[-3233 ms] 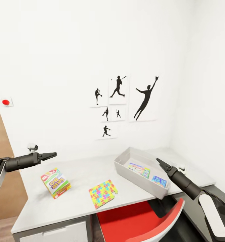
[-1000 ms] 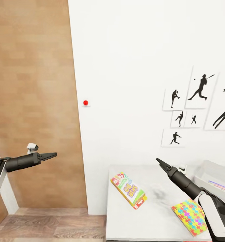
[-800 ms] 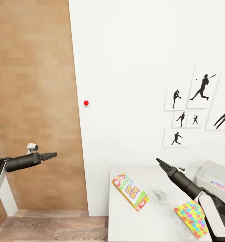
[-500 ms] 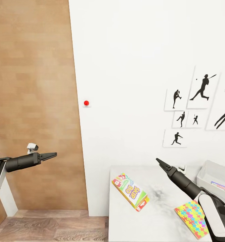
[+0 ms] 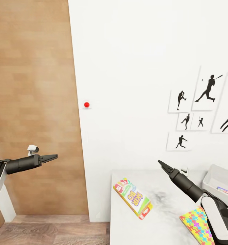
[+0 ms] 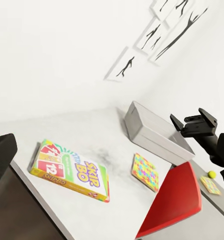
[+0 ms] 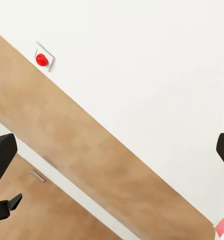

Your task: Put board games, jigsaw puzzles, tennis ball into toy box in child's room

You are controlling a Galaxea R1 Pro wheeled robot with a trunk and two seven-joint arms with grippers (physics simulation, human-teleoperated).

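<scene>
Two grippers hang in the air in the head view, both with nothing between their fingers. The left gripper [image 5: 52, 157] floats over the wood floor beside the table's end, its fingers spread wide open. The right gripper [image 5: 162, 165] reaches out above the table [image 5: 161, 224], its fingers likewise spread wide open.

Nearest on the grey top, at the lower right and partly behind the right forearm, lies a jigsaw puzzle [image 5: 198, 224], flat and multicoloured. A little farther in lies the board game [image 5: 133, 198], the yellow, red and green box, flat on the table close to its left end. Its long axis runs on a diagonal, from the far left corner toward the near right. It lies below and to the left of the right gripper's tip, well apart from it, and across open floor from the left gripper. The right arm looks the nearer of the two.

Farther right, at the frame's edge, stands the toy box [image 5: 218, 177], with a colourful flat board showing inside it. In the left wrist view a tennis ball [image 6: 211, 174] sits on the darker wing past a red chair [image 6: 173, 202].

Beyond the table stand the white wall with its black sports silhouettes [image 5: 199, 109], a red button [image 5: 86, 104], and a wooden door [image 5: 32, 102].
</scene>
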